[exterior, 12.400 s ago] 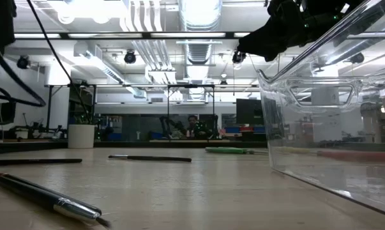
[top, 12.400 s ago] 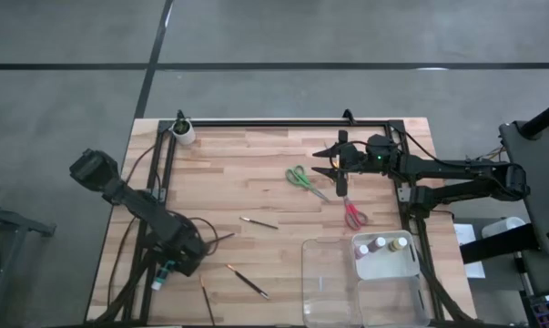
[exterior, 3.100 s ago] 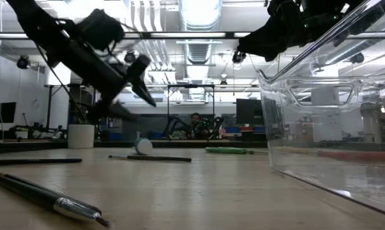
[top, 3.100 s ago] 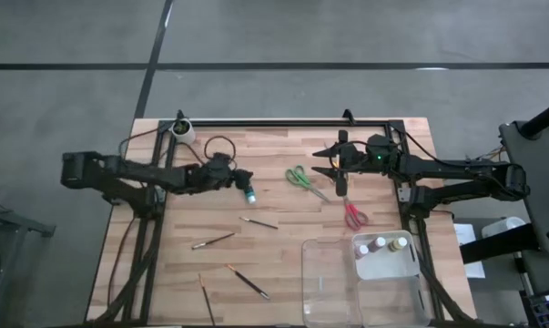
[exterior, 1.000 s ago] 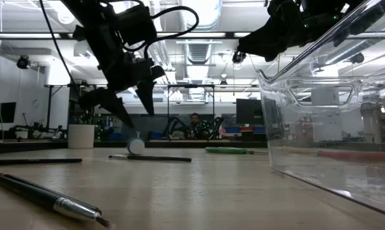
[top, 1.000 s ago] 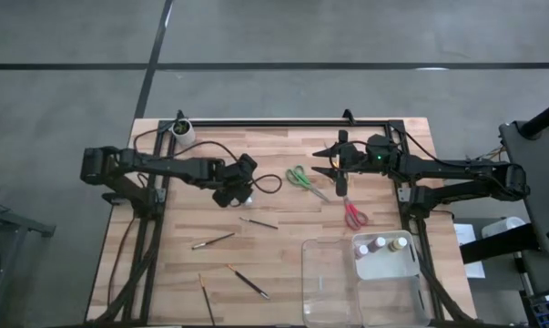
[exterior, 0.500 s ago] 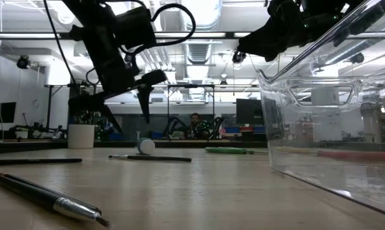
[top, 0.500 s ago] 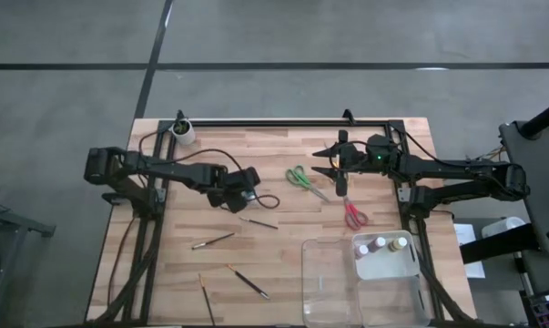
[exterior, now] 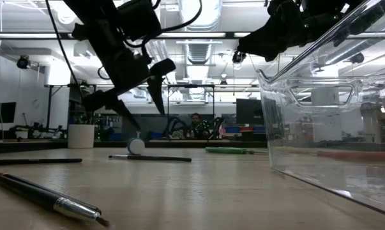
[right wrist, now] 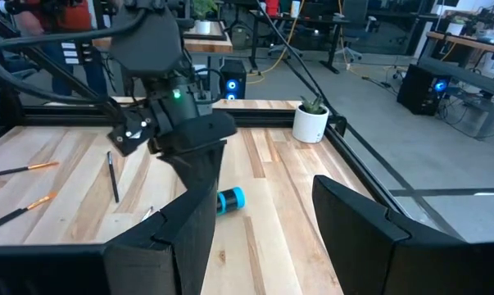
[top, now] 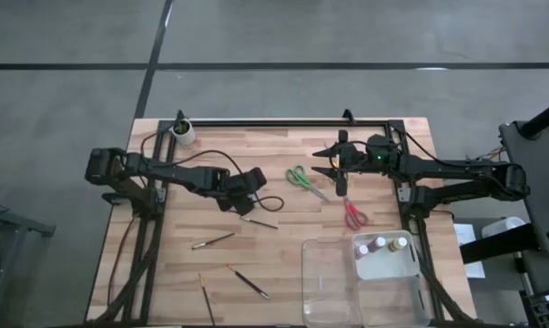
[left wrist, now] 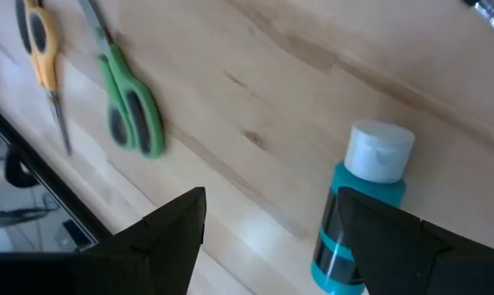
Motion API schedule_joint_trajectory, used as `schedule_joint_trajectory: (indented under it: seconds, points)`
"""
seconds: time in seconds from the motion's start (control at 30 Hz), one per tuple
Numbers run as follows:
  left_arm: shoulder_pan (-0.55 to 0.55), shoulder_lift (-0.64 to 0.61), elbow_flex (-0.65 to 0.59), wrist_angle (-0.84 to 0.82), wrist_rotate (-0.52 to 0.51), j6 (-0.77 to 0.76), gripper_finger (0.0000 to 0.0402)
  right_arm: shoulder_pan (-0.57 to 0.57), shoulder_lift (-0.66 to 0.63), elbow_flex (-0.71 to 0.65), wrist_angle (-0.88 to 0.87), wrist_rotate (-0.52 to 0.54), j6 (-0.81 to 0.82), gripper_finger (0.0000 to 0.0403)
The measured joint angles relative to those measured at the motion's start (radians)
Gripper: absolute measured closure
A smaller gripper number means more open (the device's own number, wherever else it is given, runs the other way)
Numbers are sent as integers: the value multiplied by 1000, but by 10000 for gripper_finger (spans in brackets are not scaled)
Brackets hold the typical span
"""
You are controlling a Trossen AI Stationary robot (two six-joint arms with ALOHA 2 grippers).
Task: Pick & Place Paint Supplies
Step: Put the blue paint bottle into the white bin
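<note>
While the teal paint bottle (left wrist: pixel 363 213) lies on its side on the table (top: pixel 283 232), the left pincer (exterior: pixel 136 92) hangs wide open and empty just above it, right pincer (top: pixel 333 170) parked open at two o'clock.

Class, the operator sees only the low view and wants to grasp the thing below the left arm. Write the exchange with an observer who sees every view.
Operator: What is the white disc below the left pincer?
Observer: The cap of a teal bottle lying on its side on the table.
Operator: Is it centred between the fingers?
Observer: No. In the left wrist view the open pincer has the bottle beside one finger, not in the middle of the gap.
</note>
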Motion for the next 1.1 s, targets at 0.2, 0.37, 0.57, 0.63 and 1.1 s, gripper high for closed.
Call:
schedule_joint_trajectory:
  seconds: [0.2,0.37,0.57,0.63,1.1]
  points:
    - [-28,0,0,-31,34,-62,123,0,0,0,0,0,0,202]
    - [-44,0,0,-83,38,-66,123,0,0,0,0,0,0,202]
    - [-40,0,-24,-118,35,-58,122,0,0,0,0,0,0,202]
    - [-40,0,-33,-114,35,-41,122,0,0,0,0,0,0,202]
    - [20,0,-48,10,35,6,122,0,0,0,0,0,0,202]
